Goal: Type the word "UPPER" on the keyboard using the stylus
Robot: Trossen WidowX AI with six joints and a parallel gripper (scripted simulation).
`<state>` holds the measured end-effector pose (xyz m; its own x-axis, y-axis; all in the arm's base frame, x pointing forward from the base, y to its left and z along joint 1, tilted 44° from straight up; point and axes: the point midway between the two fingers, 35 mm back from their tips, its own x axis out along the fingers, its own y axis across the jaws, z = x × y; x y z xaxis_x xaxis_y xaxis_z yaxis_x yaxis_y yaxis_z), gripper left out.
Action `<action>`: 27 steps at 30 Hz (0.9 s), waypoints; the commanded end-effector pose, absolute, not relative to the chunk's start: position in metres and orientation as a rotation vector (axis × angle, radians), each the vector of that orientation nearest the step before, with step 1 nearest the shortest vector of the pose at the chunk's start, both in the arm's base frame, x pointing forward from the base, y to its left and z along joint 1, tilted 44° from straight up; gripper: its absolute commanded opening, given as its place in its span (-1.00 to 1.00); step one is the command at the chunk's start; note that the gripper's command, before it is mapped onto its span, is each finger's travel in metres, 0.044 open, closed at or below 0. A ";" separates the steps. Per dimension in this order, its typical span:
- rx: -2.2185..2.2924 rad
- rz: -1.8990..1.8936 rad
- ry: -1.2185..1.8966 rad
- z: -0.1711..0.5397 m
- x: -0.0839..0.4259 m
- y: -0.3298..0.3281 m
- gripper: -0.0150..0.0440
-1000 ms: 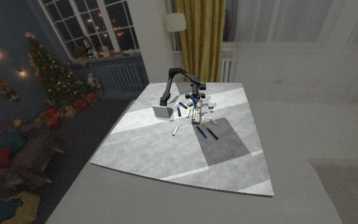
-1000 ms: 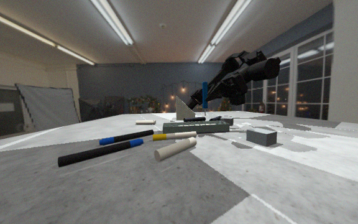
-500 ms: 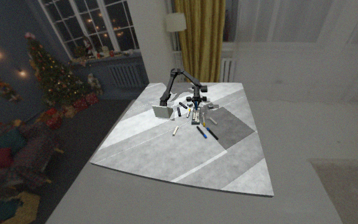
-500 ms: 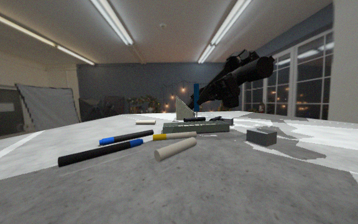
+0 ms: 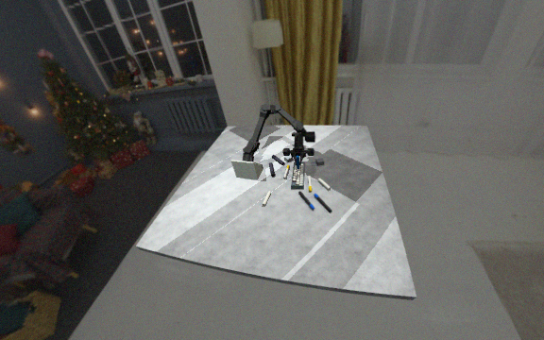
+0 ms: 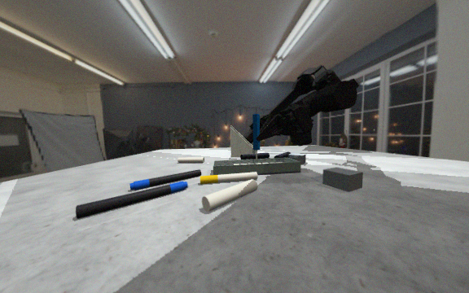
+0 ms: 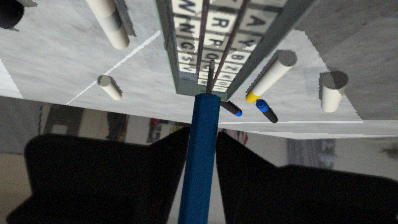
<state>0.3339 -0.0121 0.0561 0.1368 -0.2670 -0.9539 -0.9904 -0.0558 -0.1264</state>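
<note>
The blue stylus [image 5: 297, 161] [image 6: 256, 131] [image 7: 200, 165] stands nearly upright with its thin grey tip down. My gripper [image 5: 297, 156] [image 7: 203, 136] is shut on its blue body. The grey-green keyboard [image 5: 297, 187] [image 6: 259, 168] [image 7: 187, 89] lies under it, with rows of white letter keys. In the wrist view the tip [image 7: 211, 64] appears at the O key, in the middle row. In the exterior view the tip comes down to about the keyboard's top. Whether it touches or presses a key cannot be told.
Black pens with blue ends [image 5: 323, 203] [image 6: 165, 178], a white-and-yellow pen [image 5: 310, 183] [image 6: 234, 177] [image 7: 272, 75] and white cylinders [image 6: 230, 196] [image 5: 266, 198] lie around the keyboard. A dark block [image 5: 319, 161] [image 6: 342, 180] lies beside it. A pale panel [image 5: 247, 169] [image 6: 239, 144] stands near the arm's base.
</note>
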 end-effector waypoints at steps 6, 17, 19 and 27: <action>-1.492 0.991 1.286 0.052 0.334 -0.009 -0.22; -1.492 0.991 1.286 0.048 0.335 -0.005 -0.22; -1.492 0.991 1.286 0.048 0.335 -0.005 -0.22; -1.492 0.991 1.286 0.045 0.335 -0.002 -0.22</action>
